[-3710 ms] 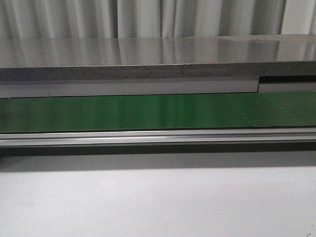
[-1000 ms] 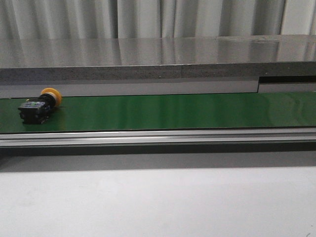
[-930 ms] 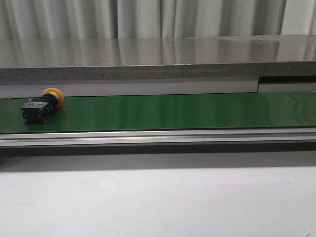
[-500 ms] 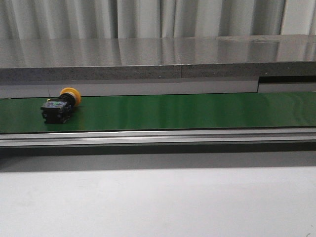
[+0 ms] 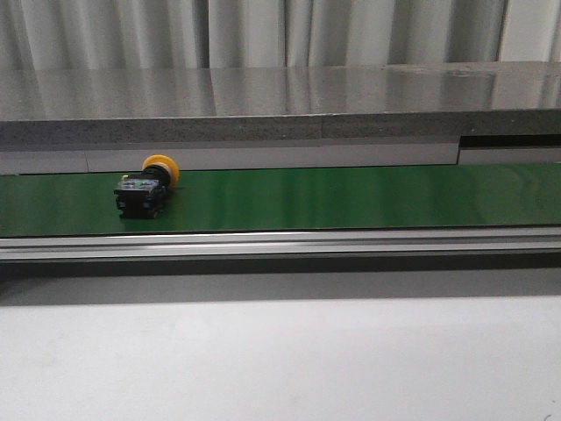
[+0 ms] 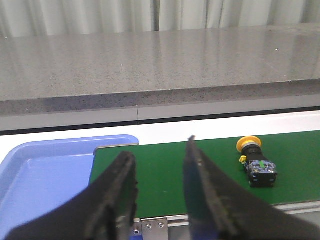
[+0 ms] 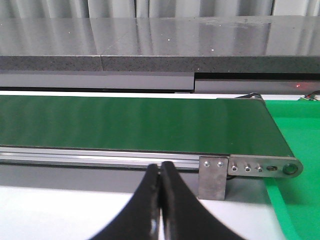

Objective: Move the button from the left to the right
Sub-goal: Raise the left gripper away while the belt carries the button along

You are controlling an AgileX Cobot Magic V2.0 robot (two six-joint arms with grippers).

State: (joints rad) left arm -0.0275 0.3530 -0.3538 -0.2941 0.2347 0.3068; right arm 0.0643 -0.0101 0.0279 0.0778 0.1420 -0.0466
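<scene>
A grey counter runs the full width at the back, with pale curtains behind it. Below it a long green belt stretches from left to right, edged at the front by a metal rail, and nearer still lies a white table. In the left wrist view a blue tray sits at the belt's left end; in the right wrist view a green surface lies past the belt's right end, beside a metal bracket. The left gripper has its two dark fingers spread apart with nothing between them, over the belt's left end. The right gripper has its fingers pressed together, holding nothing, in front of the rail. The button lies on its side on the left part of the belt, black body toward the front and its yellow-orange cap toward the counter, well apart from both grippers.
</scene>
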